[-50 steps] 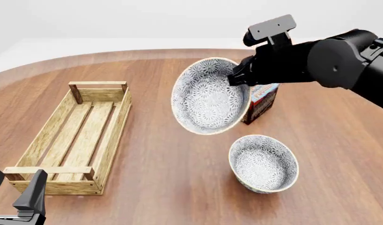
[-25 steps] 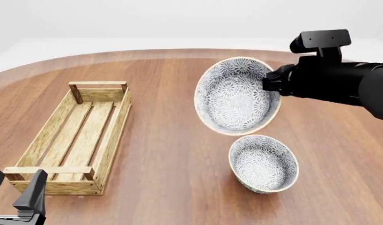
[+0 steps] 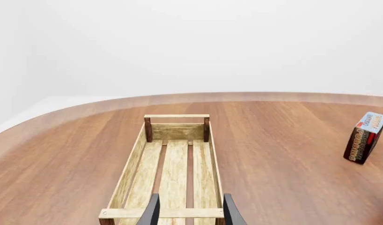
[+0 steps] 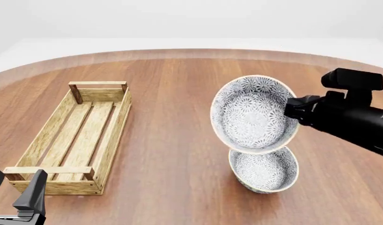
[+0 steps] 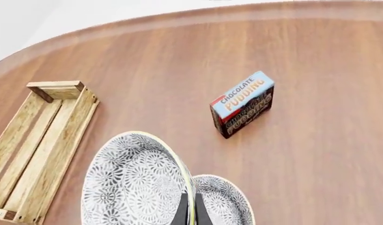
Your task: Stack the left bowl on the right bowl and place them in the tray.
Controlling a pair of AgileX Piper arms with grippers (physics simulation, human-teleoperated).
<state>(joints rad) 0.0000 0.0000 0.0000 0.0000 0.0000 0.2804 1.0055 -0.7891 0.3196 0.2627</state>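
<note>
The lifted bowl (image 4: 255,114) is in the air, tipped steeply so its patterned inside faces the front camera. It hangs directly above the second bowl (image 4: 264,169), which sits upright on the table (image 4: 173,154). In the front view the lower rim of the lifted bowl overlaps the far rim of the second bowl; whether the two touch cannot be told. The right tool (image 4: 290,110) is closed on the right-hand rim of the lifted bowl, and in the right wrist view its fingers (image 5: 190,213) pinch that rim edge-on, with the lifted bowl (image 5: 134,183) to one side and the second bowl (image 5: 224,205) to the other.

The tray (image 4: 76,136) lies well apart to the left of both bowls, long axis running away from the arms, nothing inside it. The left tool (image 4: 17,193) hangs near the tray's near end bar at the lower left of the front view. In the left wrist view its fingers (image 3: 150,213) stand apart, gripping nothing, just above that end bar of the tray (image 3: 173,171).

A pudding box (image 5: 243,103) stands on the table beyond the bowls, separate from them.
</note>
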